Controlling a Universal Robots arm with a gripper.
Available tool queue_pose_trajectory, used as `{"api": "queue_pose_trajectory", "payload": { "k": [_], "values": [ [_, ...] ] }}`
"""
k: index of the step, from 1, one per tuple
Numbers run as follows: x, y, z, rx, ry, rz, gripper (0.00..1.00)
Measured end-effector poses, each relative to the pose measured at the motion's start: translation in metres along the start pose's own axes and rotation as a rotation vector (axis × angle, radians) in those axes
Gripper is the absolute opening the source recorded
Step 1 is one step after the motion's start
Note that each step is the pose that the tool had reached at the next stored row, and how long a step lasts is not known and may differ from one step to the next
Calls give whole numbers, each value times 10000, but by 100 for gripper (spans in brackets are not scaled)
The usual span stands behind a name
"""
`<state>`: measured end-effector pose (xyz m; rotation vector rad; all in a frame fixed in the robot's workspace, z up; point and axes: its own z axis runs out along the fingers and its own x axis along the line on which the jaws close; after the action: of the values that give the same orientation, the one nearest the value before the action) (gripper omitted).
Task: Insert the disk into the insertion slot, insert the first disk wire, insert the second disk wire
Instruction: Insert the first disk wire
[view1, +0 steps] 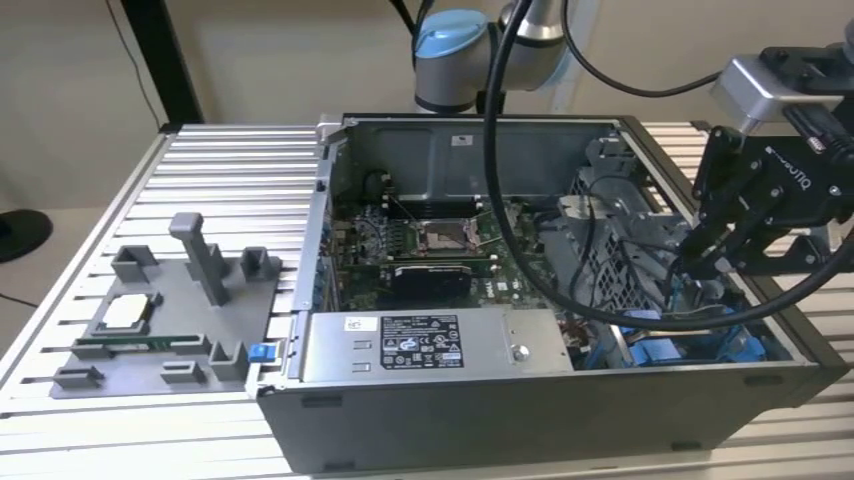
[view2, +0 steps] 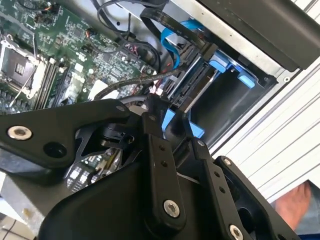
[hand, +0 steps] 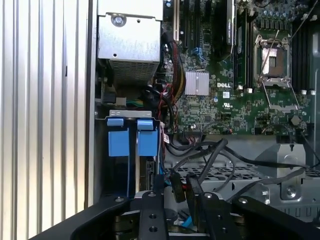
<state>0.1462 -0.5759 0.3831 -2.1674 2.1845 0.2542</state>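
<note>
Claw (view2: 169, 113), black two-fingered, clenched on black wire plug (hand: 178, 192) beside blue-framed silver disk (view2: 196, 91) in dark grey slot (view2: 235, 102), exterior view's near right; we judge plug light, rigid-shelled: hold its flanks.

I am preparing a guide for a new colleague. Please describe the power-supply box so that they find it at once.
Start at the open computer case on the ribbed table. Along its near wall, toward the exterior view's left, lies a silver metal box. It alone carries a large printed label on top, unlike the green circuit board behind it.
</note>
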Motion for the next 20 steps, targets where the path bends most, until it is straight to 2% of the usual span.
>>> {"api": "queue_pose_trajectory", "payload": {
  "k": [4, 5, 20],
  "values": [
    [1, 0, 0, 0, 0, 0, 100],
    [1, 0, 0, 0, -1, 0, 0],
    [1, 0, 2, 0, 4, 0, 0]
  ]
}}
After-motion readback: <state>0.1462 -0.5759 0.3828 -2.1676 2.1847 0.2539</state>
